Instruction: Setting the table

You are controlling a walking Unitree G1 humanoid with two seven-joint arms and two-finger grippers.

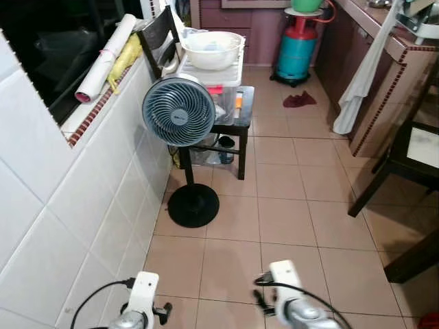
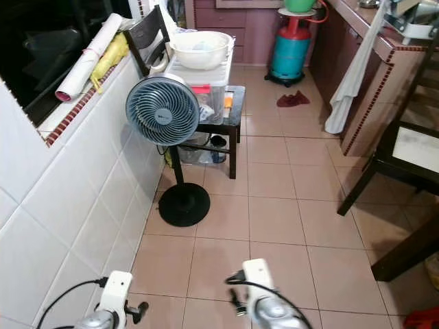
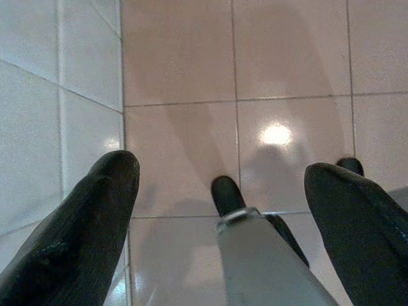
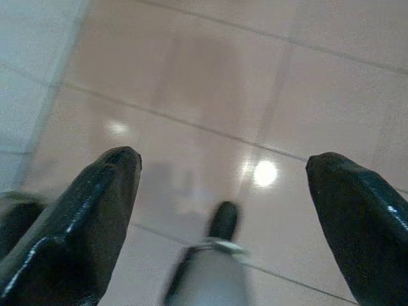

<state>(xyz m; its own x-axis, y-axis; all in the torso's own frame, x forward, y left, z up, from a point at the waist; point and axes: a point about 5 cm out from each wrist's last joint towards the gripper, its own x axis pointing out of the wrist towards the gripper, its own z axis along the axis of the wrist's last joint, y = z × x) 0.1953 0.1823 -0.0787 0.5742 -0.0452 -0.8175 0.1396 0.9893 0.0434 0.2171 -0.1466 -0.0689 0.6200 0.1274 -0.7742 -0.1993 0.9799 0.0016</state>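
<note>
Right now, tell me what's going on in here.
Nothing is being handled. The robot stands on the tiled floor beside a white tiled wall, both arms hanging low. The left gripper and right gripper are open and empty, pointing at the floor. Ahead stand a fan, a dark chair carrying a white basin on a plastic box, and a gas cylinder further back.

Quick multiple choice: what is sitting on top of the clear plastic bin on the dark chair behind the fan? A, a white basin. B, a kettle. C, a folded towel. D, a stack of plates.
A: a white basin rests on the lidded clear bin, just behind the fan.
</note>
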